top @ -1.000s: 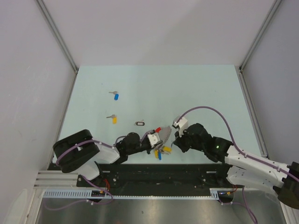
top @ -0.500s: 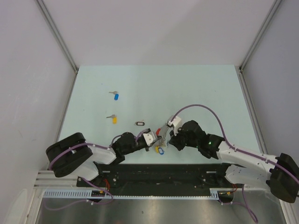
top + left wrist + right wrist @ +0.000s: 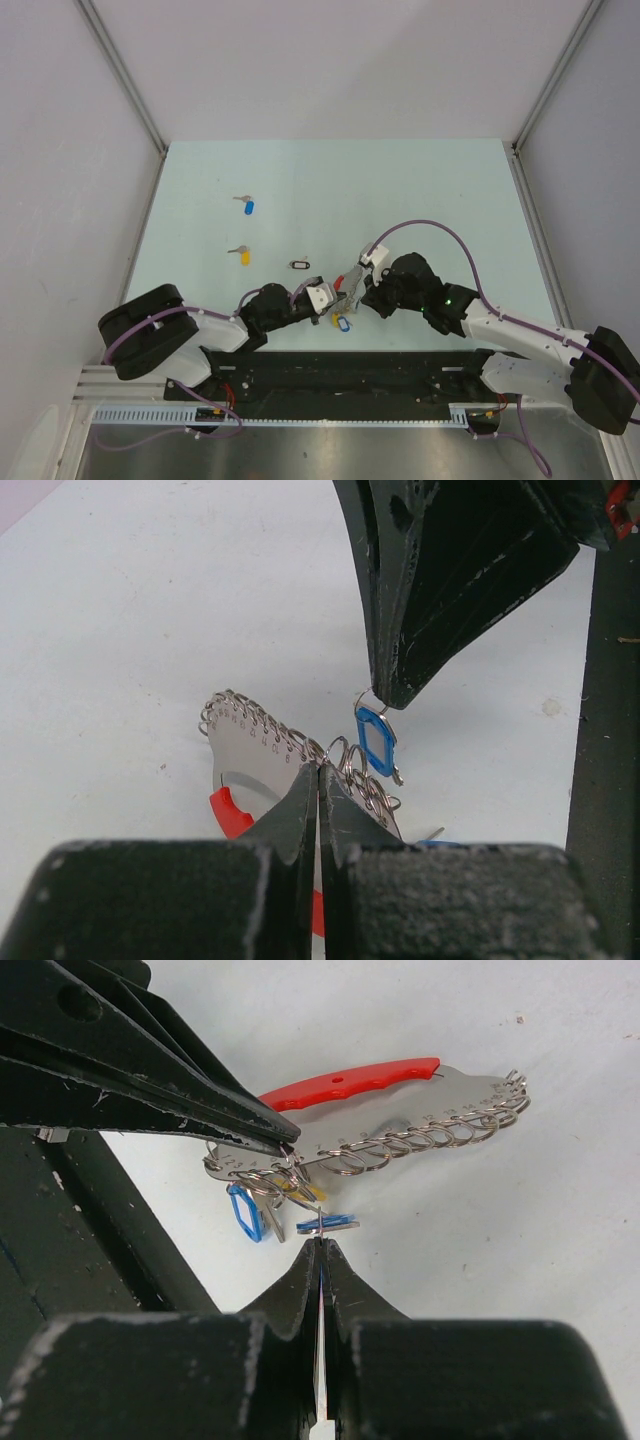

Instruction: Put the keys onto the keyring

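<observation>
The pale green table (image 3: 400, 190) fills the middle of the top view. A blue key (image 3: 247, 206) lies on its left half, toward the upper left. A yellow key (image 3: 241, 255) lies below it, apart. A small dark-rimmed tag (image 3: 299, 265) lies to the right of the yellow key, near the centre.

right end effector (image 3: 354, 300) | shifted left | now at keyring (image 3: 349, 283)
</observation>
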Tool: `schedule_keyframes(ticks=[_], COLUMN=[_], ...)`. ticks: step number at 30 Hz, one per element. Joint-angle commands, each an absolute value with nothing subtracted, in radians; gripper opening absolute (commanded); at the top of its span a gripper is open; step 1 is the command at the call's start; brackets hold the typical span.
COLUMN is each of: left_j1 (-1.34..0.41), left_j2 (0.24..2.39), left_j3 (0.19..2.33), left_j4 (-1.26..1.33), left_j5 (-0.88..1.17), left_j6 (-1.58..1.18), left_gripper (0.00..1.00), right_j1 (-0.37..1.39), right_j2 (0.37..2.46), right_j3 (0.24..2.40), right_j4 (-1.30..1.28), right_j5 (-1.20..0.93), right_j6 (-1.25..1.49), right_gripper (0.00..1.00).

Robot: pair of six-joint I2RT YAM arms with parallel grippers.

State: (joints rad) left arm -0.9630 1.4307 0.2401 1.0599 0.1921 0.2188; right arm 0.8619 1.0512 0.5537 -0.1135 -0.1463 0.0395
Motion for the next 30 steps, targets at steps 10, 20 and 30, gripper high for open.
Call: schedule_keyframes(ticks=[10, 20, 30], left_j1=[-0.959, -0.959, -0.959], left_j2=[1.433, 1.434, 1.442], left_j3=[0.258, 0.262, 0.267], left_j4=[1.115, 1.111, 1.103], left_j5=[0.233, 0.235, 0.227], left_j6=[0.238, 0.235, 0.221], left_gripper=[0.00, 0.01, 0.01], right_j1=[0.857, 0.861, 0.879], right_j2=[1.066, 1.072, 1.057], right_j3=[0.572, 0.588, 0.589], right_j4=[-0.051, -0.061, -0.080], right_j5=[-0.169, -0.173, -0.167], right_j6=[0.017, 0.003, 0.003], right_gripper=[0.00, 0.00, 0.00])
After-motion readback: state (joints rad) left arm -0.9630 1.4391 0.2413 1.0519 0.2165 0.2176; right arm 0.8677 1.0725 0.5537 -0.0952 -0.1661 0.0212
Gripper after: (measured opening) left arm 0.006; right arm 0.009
